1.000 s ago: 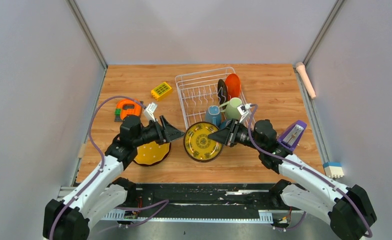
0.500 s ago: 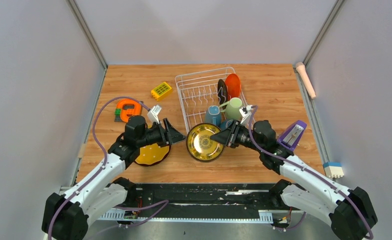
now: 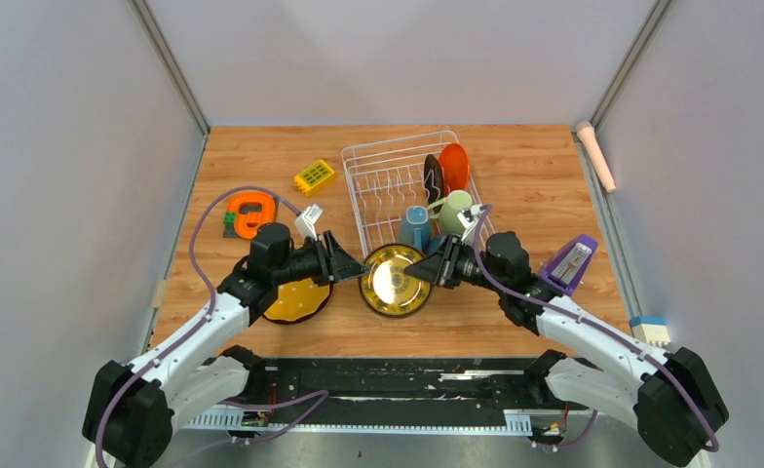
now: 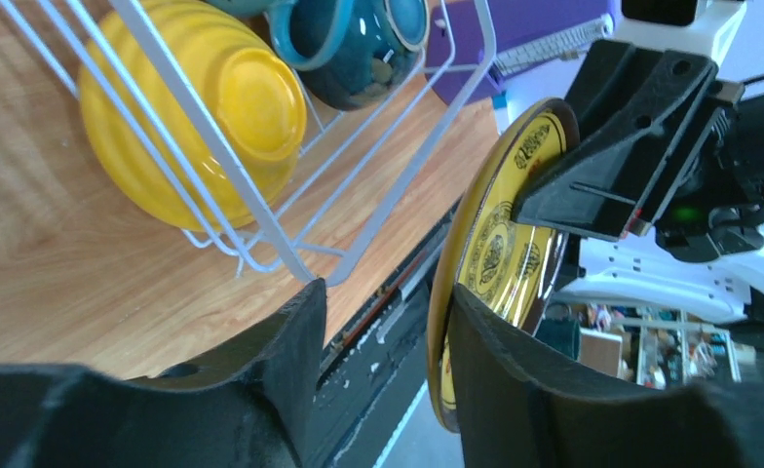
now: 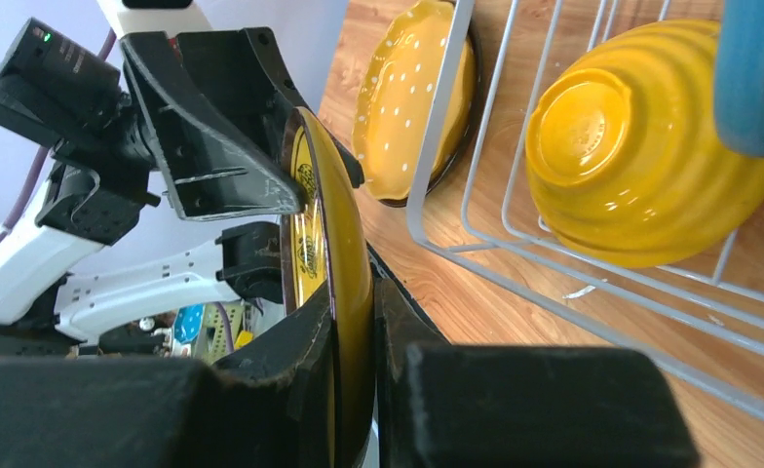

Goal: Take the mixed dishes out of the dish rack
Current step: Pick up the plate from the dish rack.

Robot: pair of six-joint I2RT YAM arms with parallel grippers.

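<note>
Gripping yellow plate (image 3: 394,281) roughly flat by its right rim in clenched right gripper (image 3: 421,266), just in front of rack (image 3: 383,185), left gripper (image 3: 356,264) straddling opposite rim, jaws parted, not yet pinching.

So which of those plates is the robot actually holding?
The glossy patterned yellow plate, clamped in the right gripper. The dotted yellow plate lies on the table; the dark plate and orange plate stand in the dish rack.
</note>
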